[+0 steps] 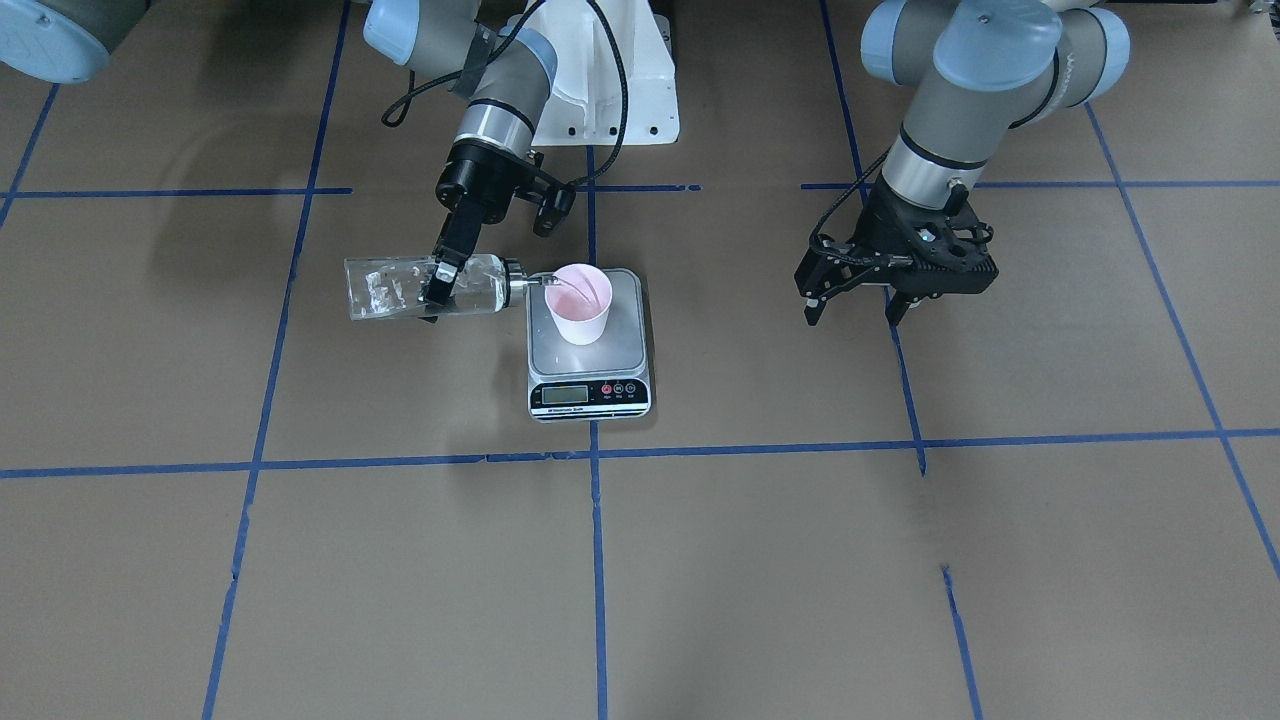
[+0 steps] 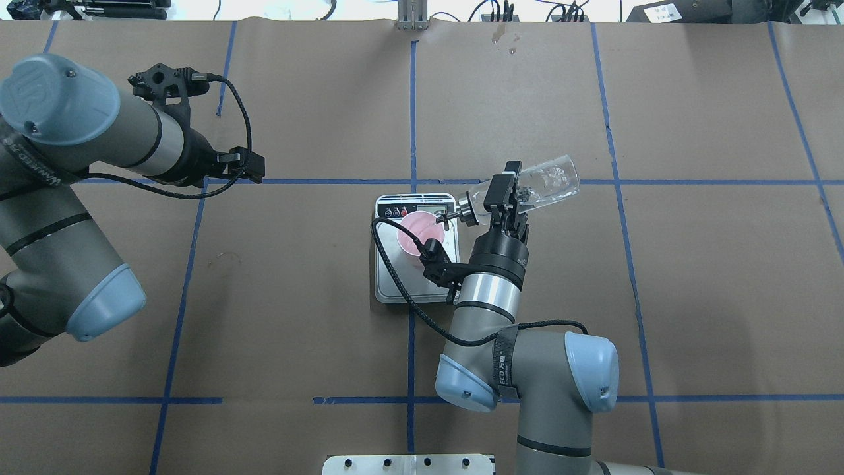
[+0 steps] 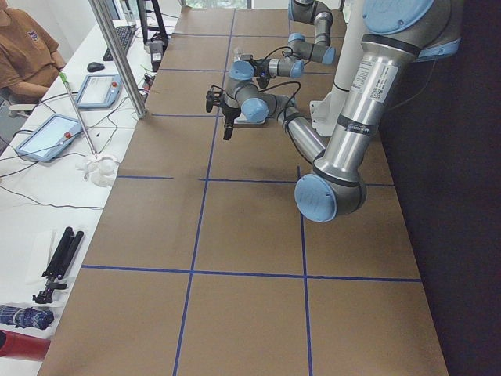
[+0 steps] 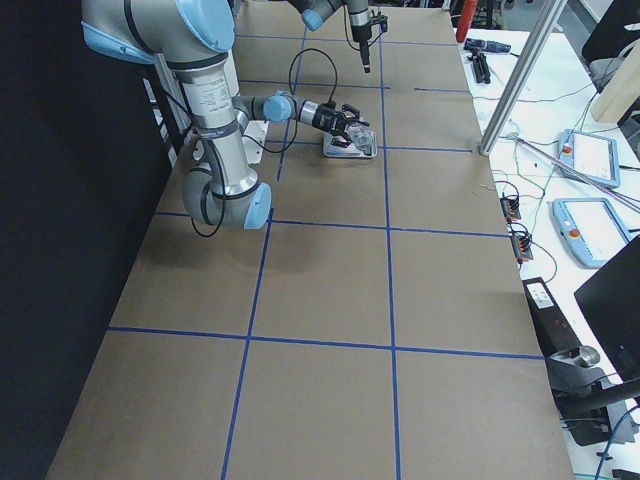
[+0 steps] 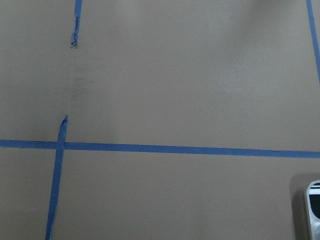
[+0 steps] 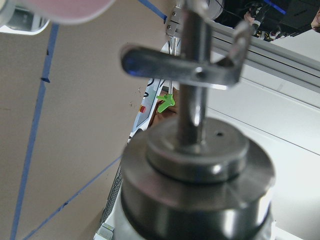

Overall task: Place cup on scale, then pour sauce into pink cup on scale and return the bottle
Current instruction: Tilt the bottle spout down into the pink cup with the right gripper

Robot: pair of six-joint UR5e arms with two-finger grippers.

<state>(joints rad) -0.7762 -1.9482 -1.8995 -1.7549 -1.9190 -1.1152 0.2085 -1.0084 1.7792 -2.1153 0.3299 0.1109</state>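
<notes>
Right gripper (image 1: 437,293) clamps glass bottle (image 1: 385,290) tipped sideways, spout over pink cup (image 1: 583,303) on scale (image 1: 632,338). Left gripper (image 1: 852,316) hangs open, well apart.

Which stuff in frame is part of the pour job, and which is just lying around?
Job: bottle, tilted, held in the right gripper; pink cup; scale under the cup.
Lying about: tablet, white cloth, black tripod, all on the side bench.
</notes>
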